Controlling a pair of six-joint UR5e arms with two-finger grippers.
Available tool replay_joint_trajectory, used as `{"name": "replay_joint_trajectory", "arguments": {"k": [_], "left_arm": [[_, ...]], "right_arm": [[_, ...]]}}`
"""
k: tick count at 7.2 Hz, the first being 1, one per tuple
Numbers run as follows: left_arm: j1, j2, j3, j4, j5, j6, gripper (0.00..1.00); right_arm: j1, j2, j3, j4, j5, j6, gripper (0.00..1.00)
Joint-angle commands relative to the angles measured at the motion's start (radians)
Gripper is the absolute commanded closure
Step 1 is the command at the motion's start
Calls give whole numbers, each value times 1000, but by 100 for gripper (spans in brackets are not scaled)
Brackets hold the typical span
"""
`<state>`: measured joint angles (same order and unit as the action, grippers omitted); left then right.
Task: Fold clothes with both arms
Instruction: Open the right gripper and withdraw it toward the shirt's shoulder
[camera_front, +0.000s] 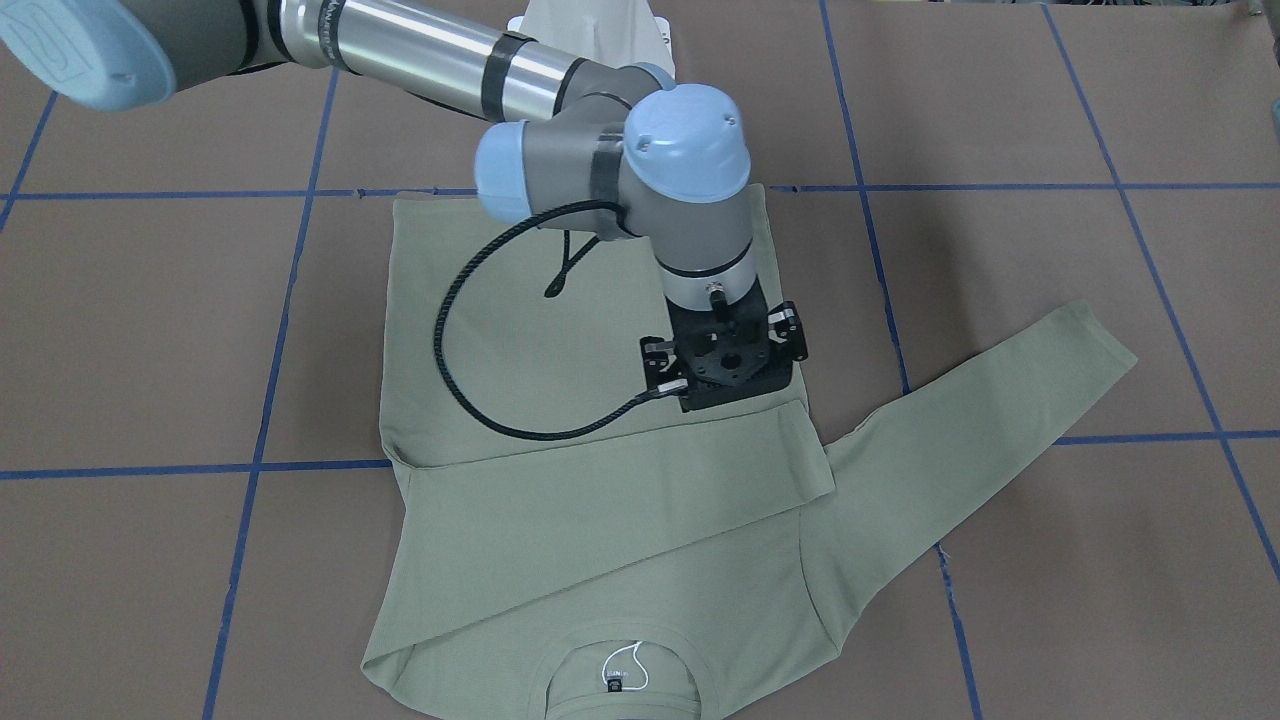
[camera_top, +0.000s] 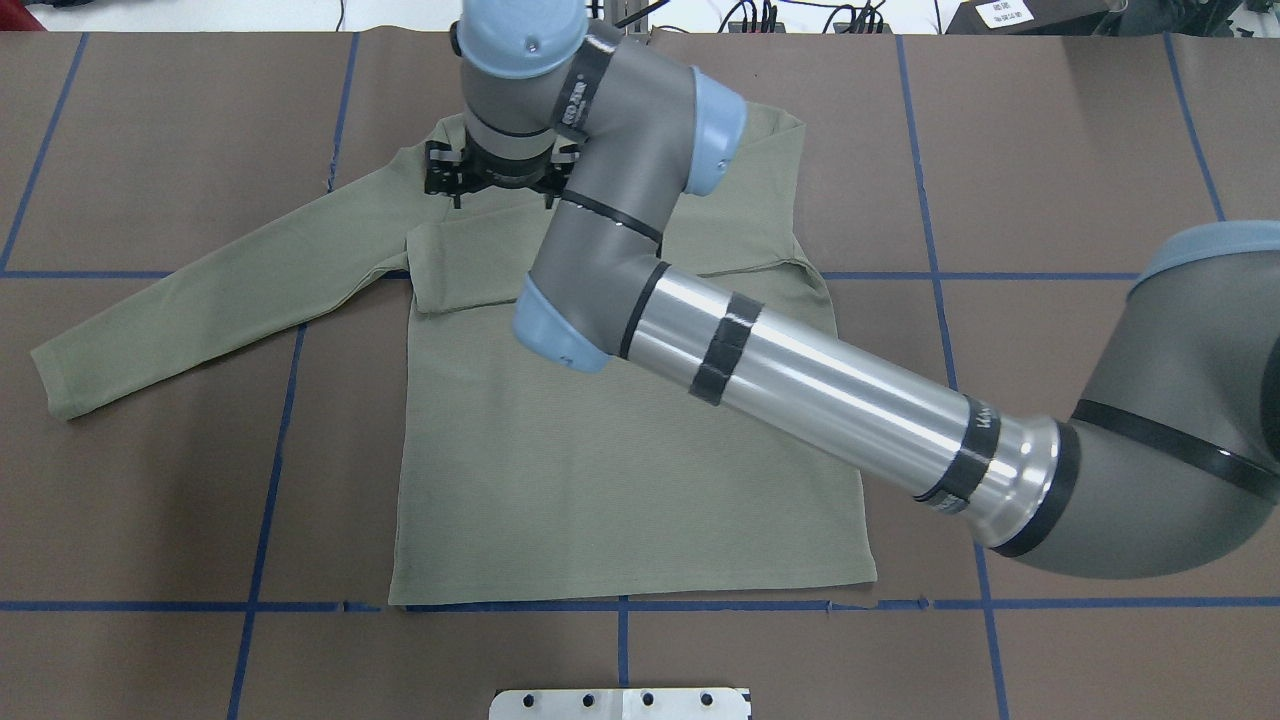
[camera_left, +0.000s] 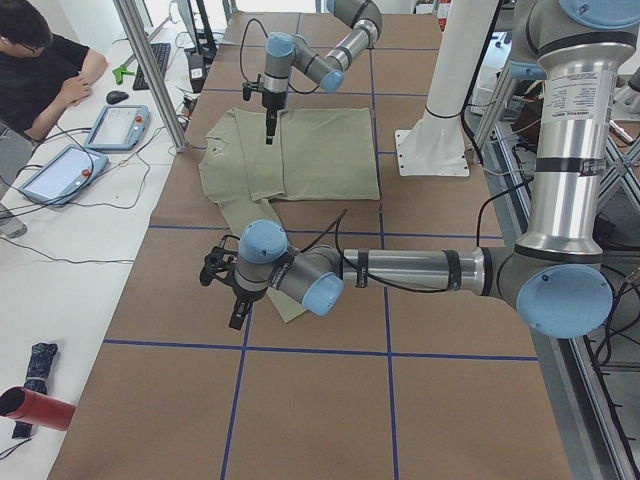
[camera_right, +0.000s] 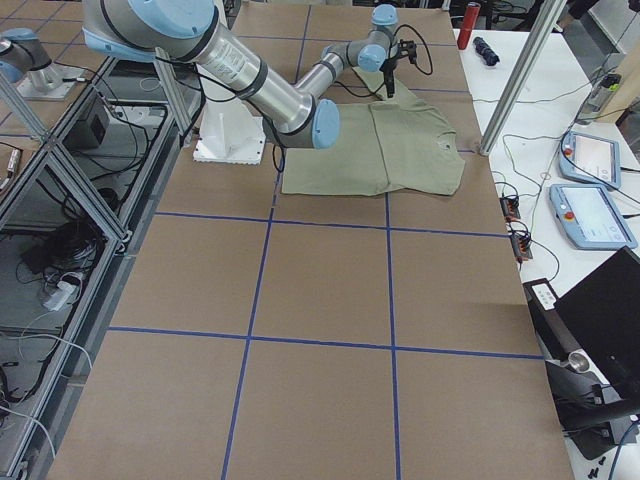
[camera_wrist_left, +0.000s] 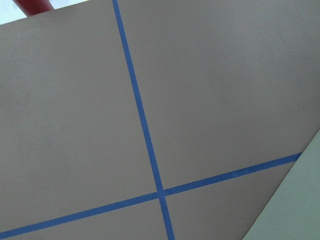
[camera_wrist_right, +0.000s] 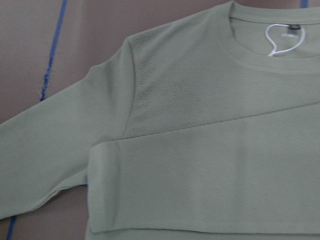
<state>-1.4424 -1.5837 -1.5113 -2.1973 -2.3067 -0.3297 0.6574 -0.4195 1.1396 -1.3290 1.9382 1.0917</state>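
The sage-green shirt (camera_top: 620, 470) lies flat on the brown table, neck away from the robot, with the white loop (camera_front: 625, 670) at its label. One sleeve (camera_front: 620, 510) is folded across the chest. The other sleeve (camera_top: 200, 300) stretches out sideways. My right gripper (camera_top: 490, 180) hangs well above the folded sleeve's cuff near the shoulder. I cannot tell whether its fingers are open or shut. My left gripper (camera_left: 235, 315) shows only in the left side view, beside the outstretched sleeve's end, and I cannot tell whether it is open or shut.
Blue tape lines (camera_top: 620, 605) grid the table. The white pedestal base (camera_left: 435, 150) stands behind the shirt. A person (camera_left: 45, 55) sits at a side table with tablets (camera_left: 60, 170). A red cylinder (camera_left: 35, 408) lies there too. A metal post (camera_left: 150, 70) rises at the table's edge.
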Motion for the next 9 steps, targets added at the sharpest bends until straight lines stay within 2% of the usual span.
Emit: {"name": "replay_joint_trajectory", "arguments": {"k": [1, 2, 3, 4, 5, 6, 7, 9], "left_arm": [[109, 45, 16, -199, 30, -199, 0], [173, 44, 2, -206, 108, -326, 0], [225, 45, -12, -209, 151, -415, 0], [243, 47, -15, -234, 151, -545, 0], [275, 72, -30, -263, 180, -643, 0], [302, 103, -44, -281, 223, -696, 0], [348, 129, -55, -310, 271, -757, 0], [474, 142, -58, -314, 401, -853, 0]], "right_arm": [[68, -157, 228, -175, 76, -65, 0], [105, -203, 294, -232, 90, -73, 0], [150, -243, 345, -293, 140, -110, 0], [198, -299, 421, -385, 181, -195, 0], [238, -333, 489, -506, 201, -307, 0], [263, -369, 547, -574, 200, -396, 0], [274, -443, 618, -575, 202, -426, 0], [284, -530, 693, -572, 200, -437, 0]]}}
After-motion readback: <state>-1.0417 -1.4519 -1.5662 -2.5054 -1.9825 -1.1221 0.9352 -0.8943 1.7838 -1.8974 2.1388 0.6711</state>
